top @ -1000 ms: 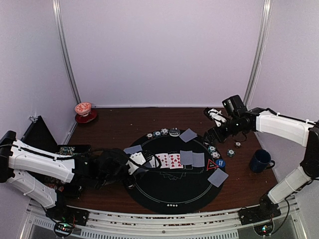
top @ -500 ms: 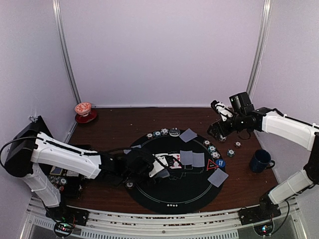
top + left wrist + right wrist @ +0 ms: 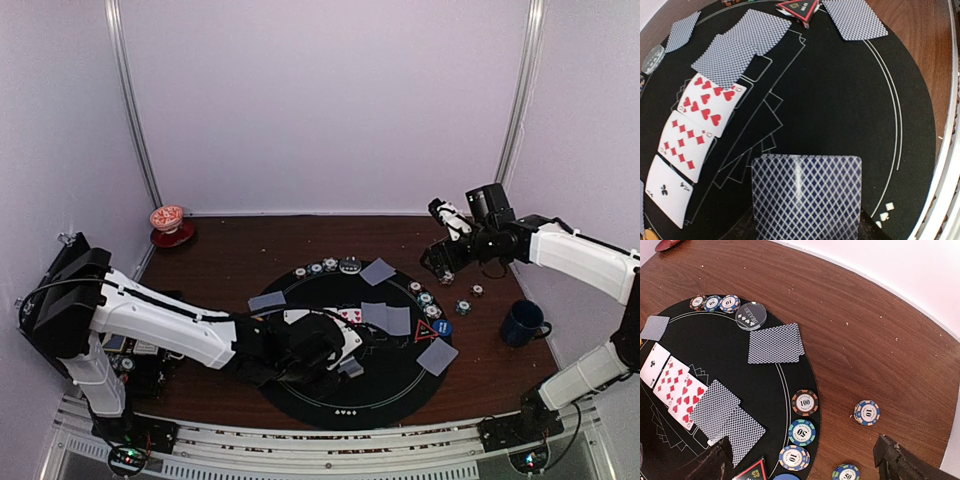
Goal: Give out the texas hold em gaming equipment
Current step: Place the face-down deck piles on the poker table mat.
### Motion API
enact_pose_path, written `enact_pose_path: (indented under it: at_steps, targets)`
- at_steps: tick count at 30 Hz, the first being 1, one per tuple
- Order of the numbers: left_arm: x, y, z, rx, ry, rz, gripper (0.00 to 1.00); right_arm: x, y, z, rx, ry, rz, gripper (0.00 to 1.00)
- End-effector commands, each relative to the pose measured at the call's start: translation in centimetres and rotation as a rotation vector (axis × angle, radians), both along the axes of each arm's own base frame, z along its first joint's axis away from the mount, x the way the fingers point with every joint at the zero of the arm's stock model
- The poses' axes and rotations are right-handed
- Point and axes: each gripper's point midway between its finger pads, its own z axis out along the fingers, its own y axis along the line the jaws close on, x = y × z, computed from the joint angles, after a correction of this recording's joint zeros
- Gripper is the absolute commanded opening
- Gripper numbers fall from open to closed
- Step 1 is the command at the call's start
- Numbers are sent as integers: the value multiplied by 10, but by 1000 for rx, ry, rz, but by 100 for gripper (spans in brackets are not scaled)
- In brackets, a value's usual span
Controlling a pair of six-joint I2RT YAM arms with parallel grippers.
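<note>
The left end effector is closed to about a card's width on a single face-down card, held by its two long edges with the grey-blue back up. The card hangs roughly level over the near-middle of the round black mat, just in front of the row of three face-up cards. Whether its far edge touches the mat cannot be told. The right end effector is spread wide and holds nothing, raised above the poker chips at the mat's right rim.

A playing card is probably very light, thin and springy, with a slick finish. It should bend rather than break, but it could slip from a loose pinch or droop at its free end. An edge grip like this one looks right. Once the card lies flat on the mat, it would likely be awkward to lift again.

Compared with a second ago, the left arm has swung from the mat's left edge out across it, bringing its end effector over the centre. The right arm has drawn back and up a little, with its jaws as wide as before. The face-up row, the two face-down cards beside it, the red triangle marker and the chips lie as they did.
</note>
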Motion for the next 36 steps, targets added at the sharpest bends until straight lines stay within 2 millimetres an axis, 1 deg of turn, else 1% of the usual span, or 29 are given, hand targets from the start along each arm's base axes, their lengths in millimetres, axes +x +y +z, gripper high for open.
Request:
enact_pose_path:
  at_steps: [1,4,6,10,15,20,24,26,31,32,34,36]
  targets:
    - [-19,-24,-10,-22,77,22,54,-3,-3,11,22,-27,-6,100]
    - [-35,-38,-15,-11,79,-32,56,-3,-3,13,23,-30,-2,100]
    - [-42,-43,-17,2,71,-50,57,-4,-3,13,27,-29,0,100]
    - [-42,-45,-24,27,49,-62,57,-4,-2,11,26,-21,9,100]
    - [-49,-46,-31,48,36,-132,58,-4,-2,11,25,-20,10,100]
    - [-55,-44,-39,64,38,-177,62,-4,-2,10,24,-18,10,100]
    - [-56,-42,-42,73,40,-190,69,-4,-2,6,21,-9,12,100]
    - [-53,-40,-43,81,28,-178,74,-3,-2,6,20,-7,12,100]
    - [-44,-32,-44,109,-17,-140,78,-4,-1,6,20,-7,15,100]
    - [-43,-31,-45,116,-21,-135,81,-4,-2,6,19,-6,13,100]
    - [-43,-29,-45,121,-22,-137,96,-4,-2,6,20,-8,13,100]
    - [-45,-29,-42,113,-18,-145,98,-4,-2,6,19,-6,12,100]
